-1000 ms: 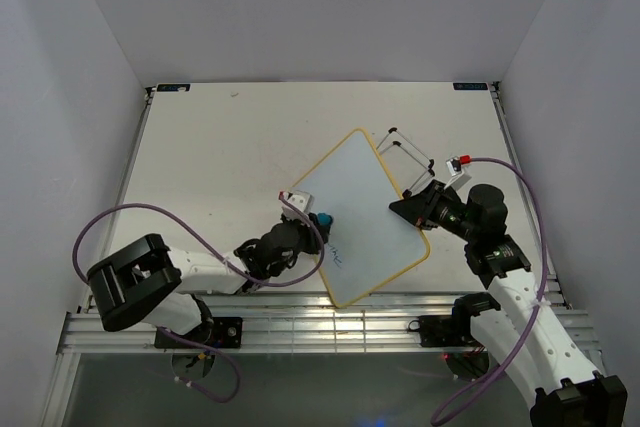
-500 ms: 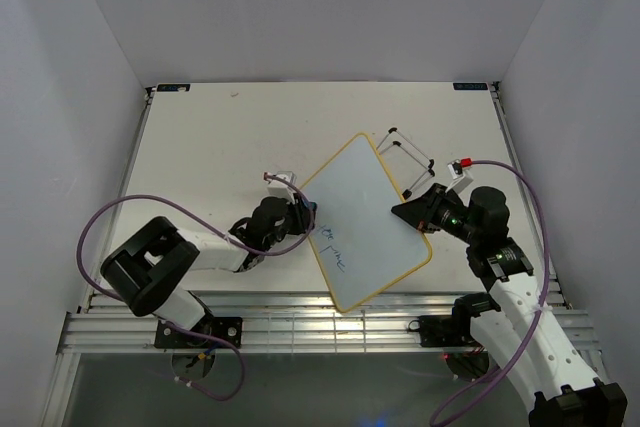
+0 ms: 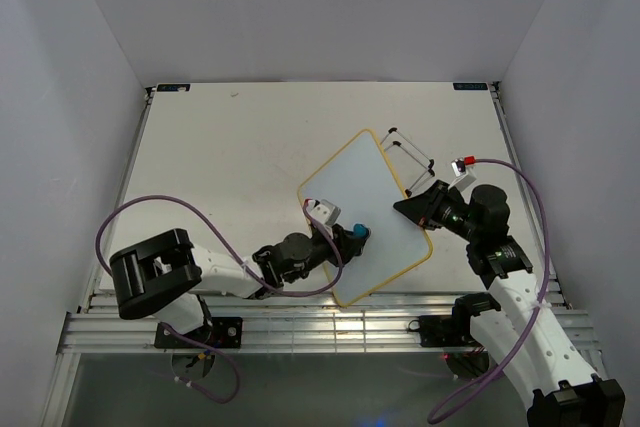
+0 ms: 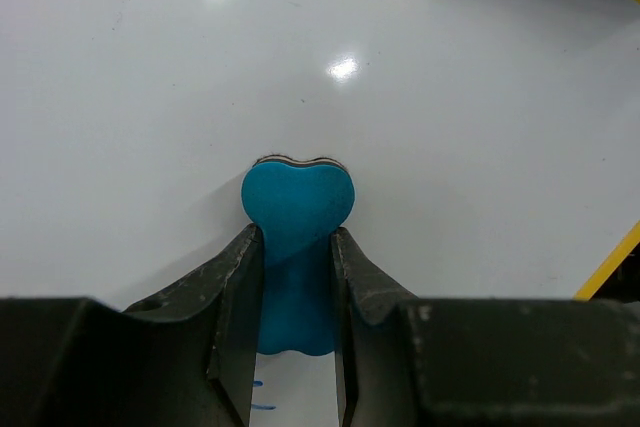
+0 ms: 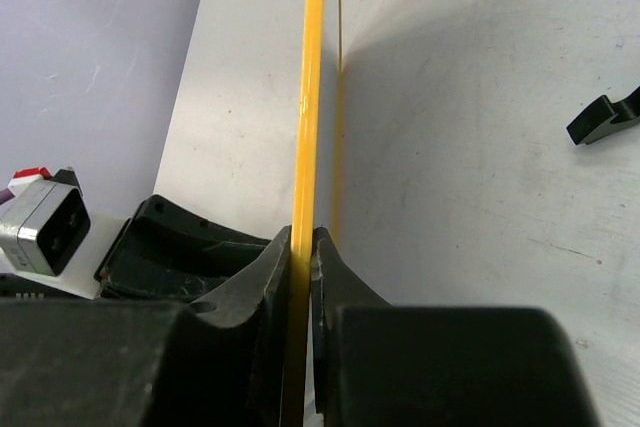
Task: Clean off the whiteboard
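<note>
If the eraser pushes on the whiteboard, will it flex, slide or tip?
Probably stiff: the whiteboard edge runs straight through the right gripper. Its glossy face likely lets the eraser glide. Its thin wire feet suggest it might tip if unclamped.

open table left of the whiteboard; wire feet behind it.

Left gripper: moved from the left edge of the whiteboard to the lower middle of its face, taking the blue eraser with it.
Left arm: swung rightward, now lying low along the near side of the table.
Blue handwriting: earlier on the board's lower left; no longer seen from above, with one small blue trace in the left wrist view.
</note>
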### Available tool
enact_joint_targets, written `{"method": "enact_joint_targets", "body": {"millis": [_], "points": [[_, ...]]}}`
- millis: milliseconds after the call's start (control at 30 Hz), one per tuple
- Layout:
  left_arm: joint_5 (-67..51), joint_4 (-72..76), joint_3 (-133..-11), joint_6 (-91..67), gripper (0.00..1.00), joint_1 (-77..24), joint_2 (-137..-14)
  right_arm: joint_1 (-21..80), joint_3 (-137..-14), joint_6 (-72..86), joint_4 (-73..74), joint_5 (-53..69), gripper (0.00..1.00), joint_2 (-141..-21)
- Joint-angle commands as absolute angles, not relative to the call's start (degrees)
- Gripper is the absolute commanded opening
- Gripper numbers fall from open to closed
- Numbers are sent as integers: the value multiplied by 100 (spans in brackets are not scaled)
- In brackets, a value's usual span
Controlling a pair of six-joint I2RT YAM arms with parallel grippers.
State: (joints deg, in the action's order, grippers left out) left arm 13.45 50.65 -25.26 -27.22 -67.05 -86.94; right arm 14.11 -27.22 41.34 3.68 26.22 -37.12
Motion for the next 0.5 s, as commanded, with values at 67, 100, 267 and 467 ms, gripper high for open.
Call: {"method": "enact_joint_targets", "body": {"millis": [67, 100, 267, 467], "points": [[958, 4210, -2409, -3189, 0, -6383, -8807, 1600, -2962, 4693, -870, 3507, 8, -3656], [923, 4149, -2365, -3243, 0, -6102, -8781, 1608, -2953, 4685, -861, 3498, 8, -3630], [915, 3753, -2163, -3953, 0, -5362, -8955, 1608, -2979, 4693, -861, 3524, 8, -3639], [1107, 3516, -1986, -4684, 0, -5124, -9281, 1608, -3058, 4693, -870, 3516, 8, -3639]]}}
